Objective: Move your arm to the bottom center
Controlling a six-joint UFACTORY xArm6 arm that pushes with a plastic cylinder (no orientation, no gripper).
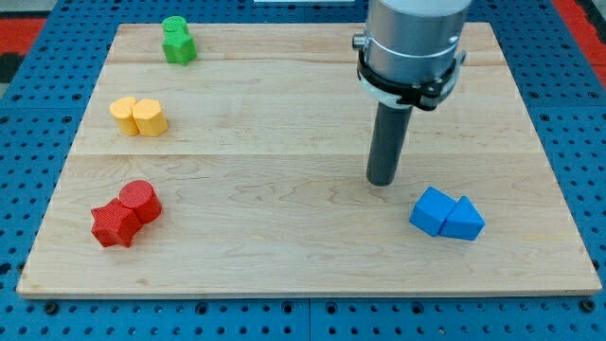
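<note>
Roughly, the job was partly done: my tip (382, 182) rested on the worktop (284, 189) right of centre and about halfway down, so a slide toward the view's bottom and a little left remained. No hand was fitted, only a smooth dark rod. Pale grained wood carried matte plastic pieces: a blue cube (432, 210) touching a blue wedge (464, 220) near my tip, red star (115, 223) and red cylinder (139, 199), yellow blocks (138, 116), a green star (177, 41).
</note>
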